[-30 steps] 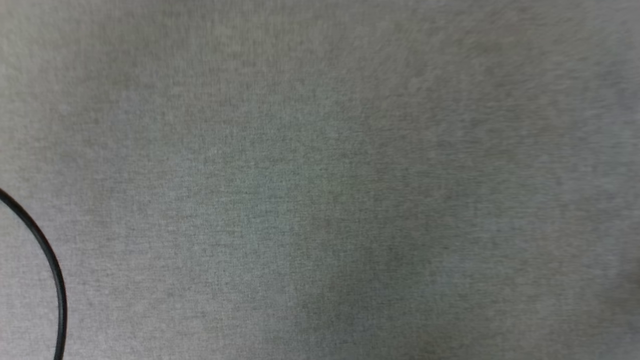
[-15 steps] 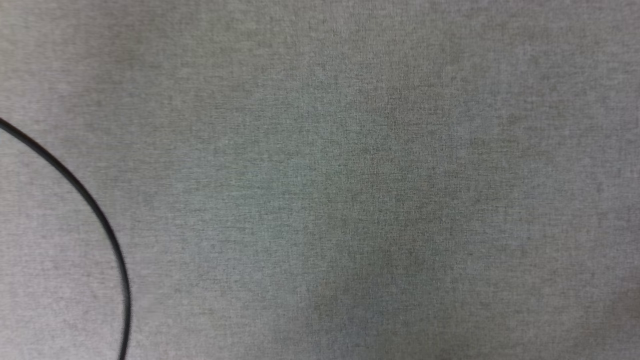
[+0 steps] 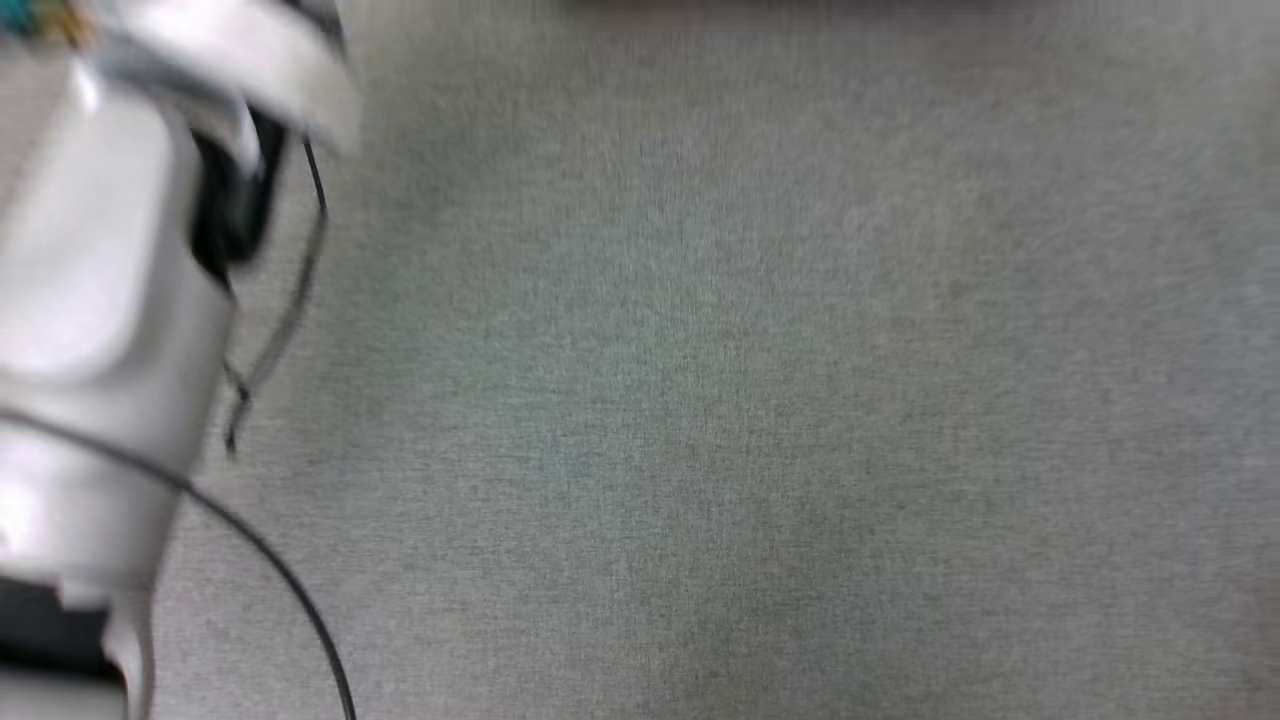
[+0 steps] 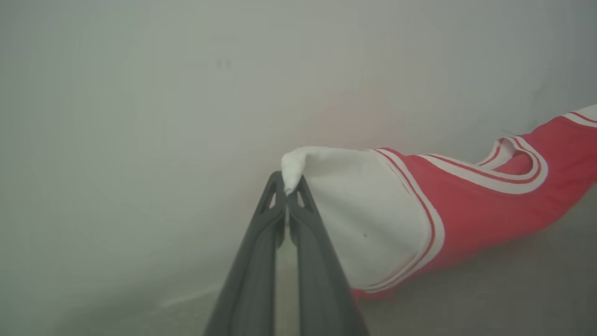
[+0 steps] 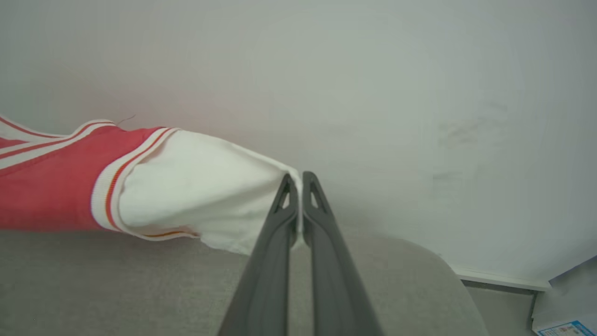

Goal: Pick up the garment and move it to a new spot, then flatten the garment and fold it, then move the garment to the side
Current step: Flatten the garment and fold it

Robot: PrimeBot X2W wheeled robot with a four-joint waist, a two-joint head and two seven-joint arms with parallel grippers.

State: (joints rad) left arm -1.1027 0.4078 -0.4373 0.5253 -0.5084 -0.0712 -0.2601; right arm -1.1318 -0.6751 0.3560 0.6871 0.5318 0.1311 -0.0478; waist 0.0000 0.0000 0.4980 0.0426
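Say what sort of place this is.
Probably a plain indoor room set up for folding clothes: a grey cloth-covered surface, a bare white wall with a skirting board at its foot, and the garment held up before it.

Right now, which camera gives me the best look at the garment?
Left wrist view: the garment shows white sleeve, striped trim, red body and collar, held by the left pincer. Right wrist view gives the other sleeve in the right pincer, less red. Head view looks at grey surface.
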